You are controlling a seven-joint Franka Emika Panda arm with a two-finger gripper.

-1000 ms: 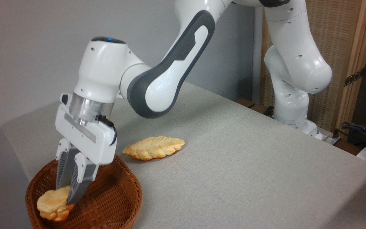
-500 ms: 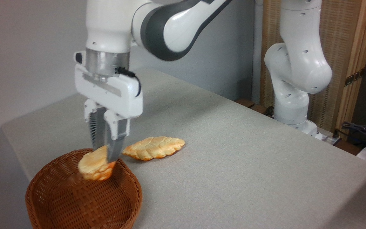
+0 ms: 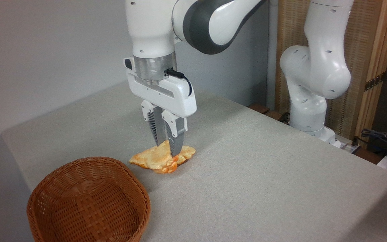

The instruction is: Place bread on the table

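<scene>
While the wicker basket [image 3: 88, 200] sits at the lower left corner of the table [image 3: 264, 174], its brown woven bowl open toward the camera, nothing can be seen inside it from this angle. Just to its right and a little further back, the bread [image 3: 158, 160] hangs pinched between the two grey fingers [image 3: 176, 139] of the gripper [image 3: 168, 151], which is closed on the top edge of the bun. The bun is pale yellow with orange patches along its lower rim. It overlaps the long braided loaf [image 3: 188, 152] in the picture, so that only the ends of that loaf show, one at the left below the bun and one at the right past the fingers; whether the bun touches the loaf or hangs just above it cannot be told. The fingers point straight down from the white hand, with a black cable looping at the wrist. The grey speckled top runs on to the right, and at its far right edge stands the arm's white base [image 3: 309, 124], in front of a woven screen with a pale wooden frame [image 3: 378, 67]
</scene>
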